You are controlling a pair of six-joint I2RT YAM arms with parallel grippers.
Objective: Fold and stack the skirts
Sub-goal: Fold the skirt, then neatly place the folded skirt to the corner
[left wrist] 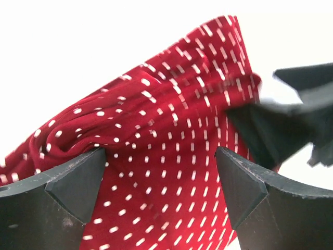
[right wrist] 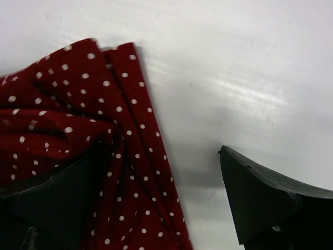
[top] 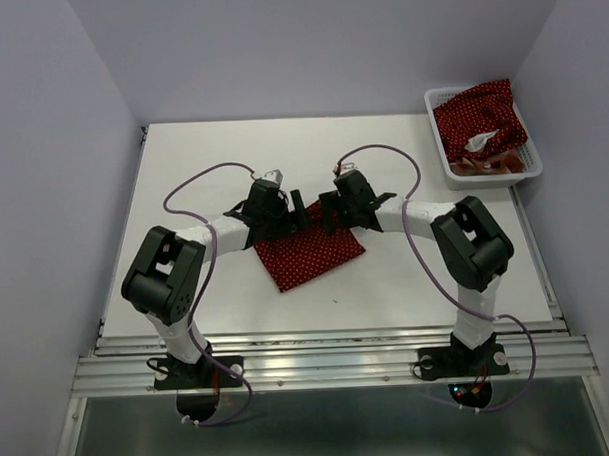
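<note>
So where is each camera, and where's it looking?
Top: high behind the arms, looking down at the table, both arms and the basket.
Left wrist: on the left gripper, looking along its open fingers at the dotted skirt.
Right wrist: on the right gripper, its open fingers over the skirt's edge and table.
Shared: all three see that skirt.

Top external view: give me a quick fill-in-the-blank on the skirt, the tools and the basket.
1. The dark red skirt on the table bears white ____.
2. The left tool and the right tool both stand ____.
3. The white basket sits at the table's far ____ corner.
Missing words: dots; open; right.
</note>
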